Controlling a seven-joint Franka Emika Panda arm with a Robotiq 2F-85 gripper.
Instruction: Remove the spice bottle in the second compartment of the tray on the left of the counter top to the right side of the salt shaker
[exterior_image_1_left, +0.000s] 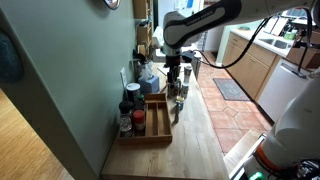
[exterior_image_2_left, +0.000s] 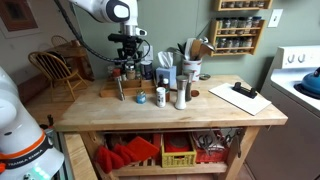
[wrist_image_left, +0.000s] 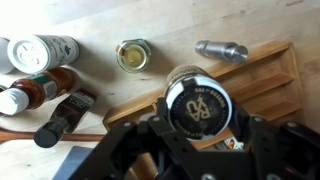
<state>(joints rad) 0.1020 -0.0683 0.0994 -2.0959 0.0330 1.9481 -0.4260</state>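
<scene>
Tool: my tool (wrist_image_left: 197, 118) is clamped on the spice bottle (wrist_image_left: 197, 103), with one finger (wrist_image_left: 160, 125) pressed against each side of its cap.
Spice bottle: held between my fingers, white cap facing the wrist camera, over the wall of the tray (wrist_image_left: 262, 78).
Writing: the cap carries a dark round emblem with pale letters, too blurred to read. Labels on the other jars are too small to make out.
Tray: light wood with lengthwise dividers, directly below and beside the tool.
Beyond the tool: a silver shaker (wrist_image_left: 222, 50) sits just beside the tray. A gold-lidded jar (wrist_image_left: 132, 55) stands apart from it on bare wood.
Counter: pale beige wood grain (exterior_image_2_left: 215, 108), long and narrow.
Room: a green wall (exterior_image_1_left: 70, 70) runs along the counter. The floor (exterior_image_1_left: 235, 110) is terracotta tile. A wooden spice rack (exterior_image_2_left: 240, 22) hangs on the wall.
</scene>
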